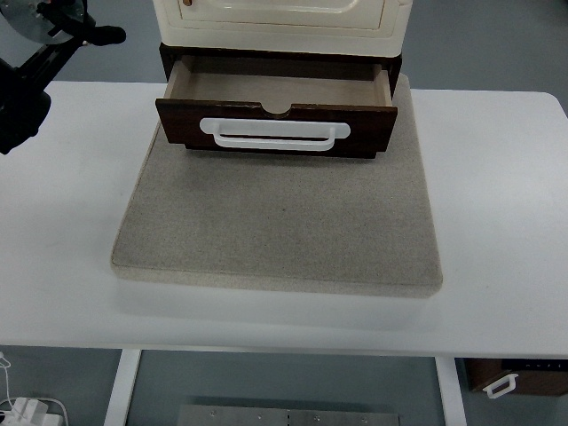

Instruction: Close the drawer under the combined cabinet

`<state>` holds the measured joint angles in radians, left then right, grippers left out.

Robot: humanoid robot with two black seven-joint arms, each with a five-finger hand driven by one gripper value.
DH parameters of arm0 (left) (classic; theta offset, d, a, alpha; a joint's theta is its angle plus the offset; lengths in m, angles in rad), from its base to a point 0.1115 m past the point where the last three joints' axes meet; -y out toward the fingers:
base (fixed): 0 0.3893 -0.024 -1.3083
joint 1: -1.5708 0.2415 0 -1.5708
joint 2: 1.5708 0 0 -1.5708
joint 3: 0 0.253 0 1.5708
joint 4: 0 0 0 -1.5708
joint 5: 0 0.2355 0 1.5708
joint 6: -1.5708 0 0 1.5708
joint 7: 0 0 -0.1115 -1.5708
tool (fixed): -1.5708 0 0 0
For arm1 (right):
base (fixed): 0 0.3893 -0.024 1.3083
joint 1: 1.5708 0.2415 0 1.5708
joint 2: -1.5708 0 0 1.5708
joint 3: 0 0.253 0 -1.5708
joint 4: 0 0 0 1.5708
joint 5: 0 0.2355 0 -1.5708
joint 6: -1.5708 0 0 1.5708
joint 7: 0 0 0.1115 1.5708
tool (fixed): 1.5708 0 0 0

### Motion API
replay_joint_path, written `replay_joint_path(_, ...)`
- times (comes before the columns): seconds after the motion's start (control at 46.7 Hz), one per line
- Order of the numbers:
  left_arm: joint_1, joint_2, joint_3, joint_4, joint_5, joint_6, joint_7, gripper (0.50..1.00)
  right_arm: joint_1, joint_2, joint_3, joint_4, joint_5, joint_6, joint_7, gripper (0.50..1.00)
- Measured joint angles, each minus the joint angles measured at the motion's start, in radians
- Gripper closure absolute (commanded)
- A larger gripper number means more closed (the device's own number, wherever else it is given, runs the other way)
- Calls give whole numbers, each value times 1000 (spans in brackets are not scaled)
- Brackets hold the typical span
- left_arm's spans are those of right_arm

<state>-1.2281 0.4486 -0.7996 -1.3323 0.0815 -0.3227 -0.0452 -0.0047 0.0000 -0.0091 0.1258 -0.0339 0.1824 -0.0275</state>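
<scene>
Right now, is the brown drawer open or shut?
Open. The drawer sticks out from under the cabinet, and you can see down into its bare inside behind the white handle.

- Bench (497,222): white, carrying a grey mat (280,222) at centre.
- Cabinet (282,18): cream, at the mat's far edge.
- Drawer (277,124): dark brown, beneath the cabinet, pulled open, interior bare; white handle (275,133) on its front.
- Left arm (35,71): black, above the bench's far-left corner.
</scene>
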Motion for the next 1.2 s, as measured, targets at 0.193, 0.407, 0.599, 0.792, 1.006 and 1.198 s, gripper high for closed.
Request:
replay_joint_path(0.193,1,-5,76,-69,50,2,-1,500,0,0,0,0,0,0,0,548)
replay_joint_path(0.407,1,-6,190,-110,164,1,-1,500,0,0,0,0,0,0,0,548)
replay_joint_path(0.599,10,-5,303,-147,226,-6,-1,500,0,0,0,0,0,0,0,548)
replay_joint_path(0.792,33,-7,397,-166,303,-4,-6,500,0,0,0,0,0,0,-1,548)
replay_joint_path(1.006,36,4,495,-173,391,-11,3,500,0,0,0,0,0,0,0,548)
replay_joint_path(1.198,36,24,574,-173,499,-23,4,500,0,0,0,0,0,0,0,548)
